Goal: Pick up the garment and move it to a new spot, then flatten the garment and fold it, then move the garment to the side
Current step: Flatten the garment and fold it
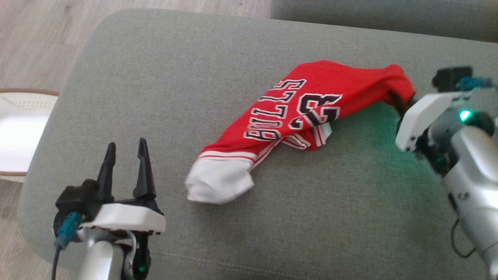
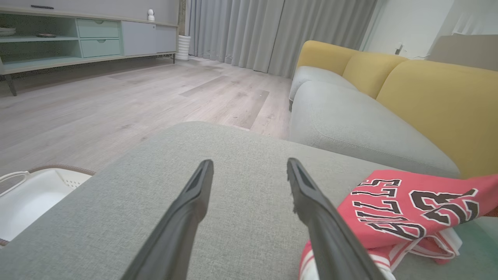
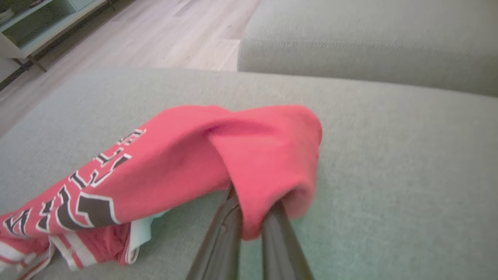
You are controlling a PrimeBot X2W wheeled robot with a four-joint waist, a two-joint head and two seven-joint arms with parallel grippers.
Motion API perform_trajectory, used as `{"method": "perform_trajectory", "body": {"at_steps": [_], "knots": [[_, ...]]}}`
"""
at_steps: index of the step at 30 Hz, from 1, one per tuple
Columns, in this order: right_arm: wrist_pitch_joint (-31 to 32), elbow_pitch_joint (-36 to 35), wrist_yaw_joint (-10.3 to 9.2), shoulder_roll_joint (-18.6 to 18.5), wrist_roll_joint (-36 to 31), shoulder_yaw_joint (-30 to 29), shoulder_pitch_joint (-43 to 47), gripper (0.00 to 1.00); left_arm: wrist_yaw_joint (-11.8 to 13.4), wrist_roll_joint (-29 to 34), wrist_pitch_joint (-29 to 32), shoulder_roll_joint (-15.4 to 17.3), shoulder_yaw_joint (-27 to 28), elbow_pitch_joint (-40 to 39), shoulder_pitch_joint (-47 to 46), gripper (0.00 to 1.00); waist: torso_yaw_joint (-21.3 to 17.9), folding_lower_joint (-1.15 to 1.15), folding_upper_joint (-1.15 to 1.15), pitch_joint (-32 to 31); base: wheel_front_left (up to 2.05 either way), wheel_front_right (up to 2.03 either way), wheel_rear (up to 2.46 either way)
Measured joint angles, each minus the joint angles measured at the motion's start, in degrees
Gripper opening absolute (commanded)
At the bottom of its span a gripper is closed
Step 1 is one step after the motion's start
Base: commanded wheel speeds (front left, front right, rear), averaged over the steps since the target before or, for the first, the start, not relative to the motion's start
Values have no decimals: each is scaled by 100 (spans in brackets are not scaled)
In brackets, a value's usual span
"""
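The garment [image 1: 307,105], a red jersey with white trim, lies crumpled on the grey sofa seat [image 1: 175,70], right of centre. Its white end points near-left and its red end points right. The right hand [image 3: 253,210] is closed on the red end, pinching a fold of cloth that drapes over its grip.

The step in hand appears to be the pick-up.
- Lift straight up until the white end clears the seat, then carry. Dragging would likely bunch the cloth further.
- The pinch takes only a small fold, so move slowly to avoid slip.
- The left hand [image 1: 127,143] hovers fully open and empty, near-left of the garment and apart from it. Keep it clear of the hanging cloth.
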Motion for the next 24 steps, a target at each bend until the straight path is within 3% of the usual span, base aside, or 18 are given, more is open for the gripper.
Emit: {"method": "perform_trajectory", "body": {"at_steps": [7, 11, 18, 19, 20, 21, 24], "knots": [[108, -566, 0, -437, -338, 361, -780, 0, -97, -1, 0, -97, -121, 22, -4, 100, 237, 0, 0, 93, 0, 0, 0], [313, -658, 0, -237, -377, 1002, -1222, 0, -133, -7, 0, -121, -225, 109, -9, 100, 490, 0, 0, 244, 0, 0, 0], [448, 2, 0, 289, -120, 1844, -1332, 0, -143, -158, 0, -145, -400, 226, -155, 100, 844, 0, 0, 505, 0, 0, 0], [397, 85, 0, 352, -77, 1960, -1332, 29, -141, -188, 0, -145, -413, 226, -187, 100, 882, 0, 0, 545, 0, 0, 0], [294, 162, 0, 404, -23, 2049, -1332, 71, -135, -212, 0, -146, -448, 229, -225, 100, 916, 1, 0, 579, 0, 0, 0], [199, 224, 0, 455, 37, 2142, -1333, 100, -132, -218, 0, -146, -483, 232, -256, 100, 940, 1, 0, 606, 0, 0, 0], [-256, 255, 0, 565, 172, 2423, -1333, 100, -90, -218, 0, -152, -502, 245, -277, 100, 894, 1, 0, 631, 0, 0, 0]]}}
